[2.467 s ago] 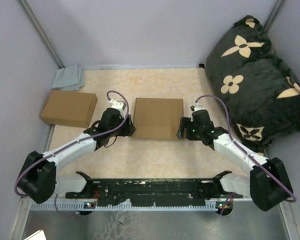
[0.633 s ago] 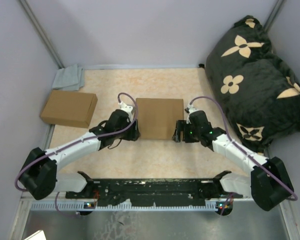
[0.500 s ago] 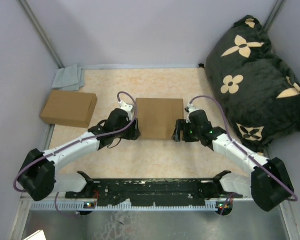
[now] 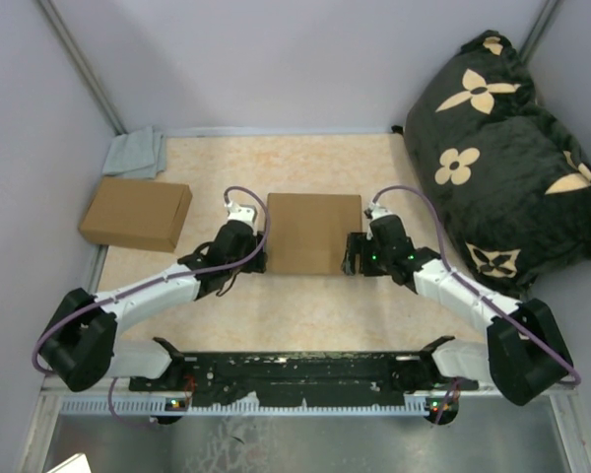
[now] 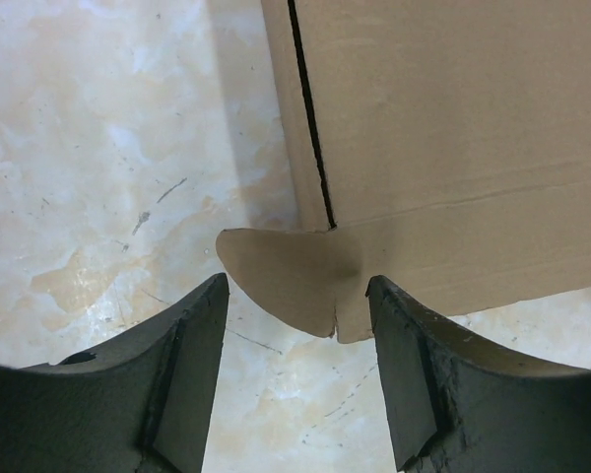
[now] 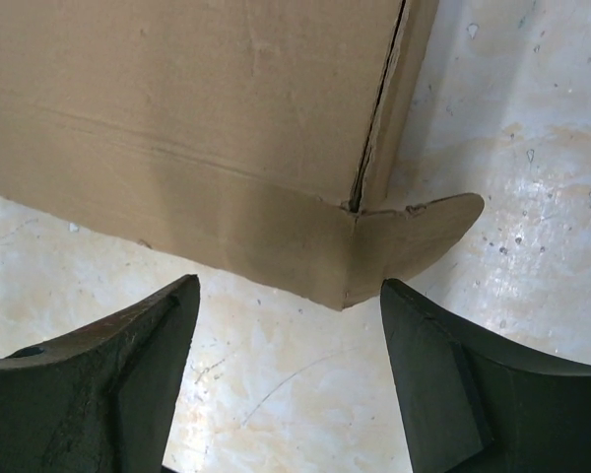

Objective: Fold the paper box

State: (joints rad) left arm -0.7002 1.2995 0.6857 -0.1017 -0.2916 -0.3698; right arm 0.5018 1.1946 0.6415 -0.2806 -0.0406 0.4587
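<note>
The paper box (image 4: 312,233) lies with its lid down but its front flap not yet tucked in, as a shallow brown box in the middle of the table. My left gripper (image 4: 257,260) is open at its near left corner. In the left wrist view the box (image 5: 453,128) shows a rounded tuck tab (image 5: 281,281) sticking out just ahead of my open left gripper (image 5: 295,370), not touched. My right gripper (image 4: 352,257) is open at the near right corner. In the right wrist view the box (image 6: 207,108) has a rounded tab (image 6: 424,236) ahead of my open right gripper (image 6: 291,379).
A second ready-made brown box (image 4: 135,213) sits at the left wall, with a grey cloth (image 4: 136,153) behind it. A black flowered cushion (image 4: 502,148) fills the back right corner. A black rail (image 4: 295,372) runs along the near edge.
</note>
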